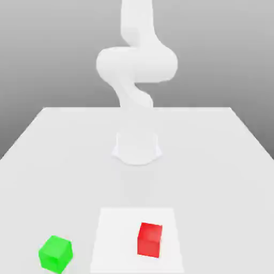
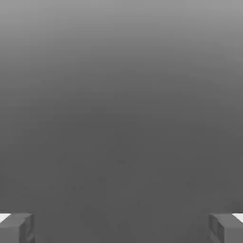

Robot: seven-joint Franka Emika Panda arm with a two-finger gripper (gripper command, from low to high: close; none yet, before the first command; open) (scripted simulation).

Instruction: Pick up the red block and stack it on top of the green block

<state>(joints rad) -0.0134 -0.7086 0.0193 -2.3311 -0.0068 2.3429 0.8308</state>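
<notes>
The red block [image 1: 150, 240] is a small bright red cube standing on the table near its front edge, a little toward the exterior view's right. The green block [image 1: 55, 253] is a cube of the same size, apart from it toward the exterior view's left, turned slightly. In the hand view my gripper [image 2: 121, 228] is open: its two grey fingertips [image 2: 19, 228] sit far apart with nothing between them, in front of a plain grey background. The arm [image 1: 136, 64] rises from the table and runs out of the top of the exterior view.
The arm's round white base [image 1: 137, 147] stands at the middle of the light grey table [image 1: 214, 171]. A brighter white square patch [image 1: 115, 241] lies under the red block. The table's side edges slant in toward the back.
</notes>
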